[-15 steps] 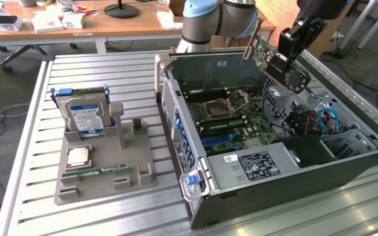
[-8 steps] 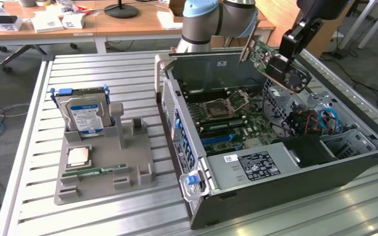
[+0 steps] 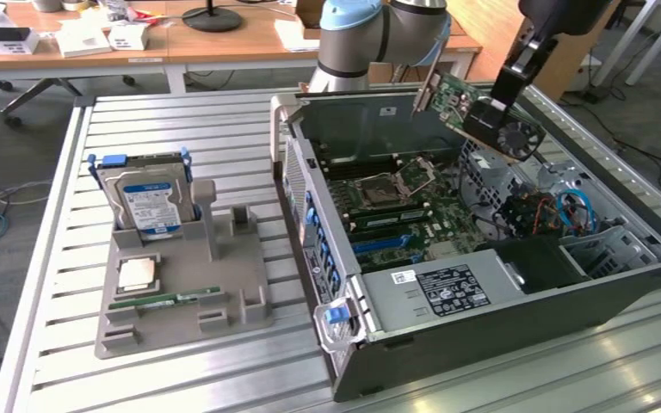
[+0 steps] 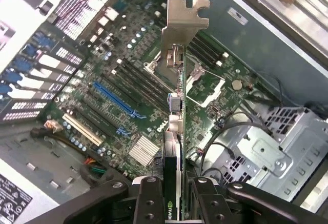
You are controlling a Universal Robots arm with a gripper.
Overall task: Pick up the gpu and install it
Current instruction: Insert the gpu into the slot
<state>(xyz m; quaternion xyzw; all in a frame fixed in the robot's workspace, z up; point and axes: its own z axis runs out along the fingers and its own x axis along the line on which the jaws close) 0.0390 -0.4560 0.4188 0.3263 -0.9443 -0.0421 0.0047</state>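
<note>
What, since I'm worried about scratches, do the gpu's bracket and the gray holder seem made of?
The gpu's bracket looks like bare stamped metal, dull silver with a cut notch. The holder seems matte gray plastic, uniformly coloured with moulded slots.

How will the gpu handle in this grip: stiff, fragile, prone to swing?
Probably stiff: the gpu hangs tilted from the gripper without sagging. Likely fragile: bare circuit board, exposed fan. It may pivot if bumped, even with the grip near the middle, since the metal bracket sticks far out.
</note>
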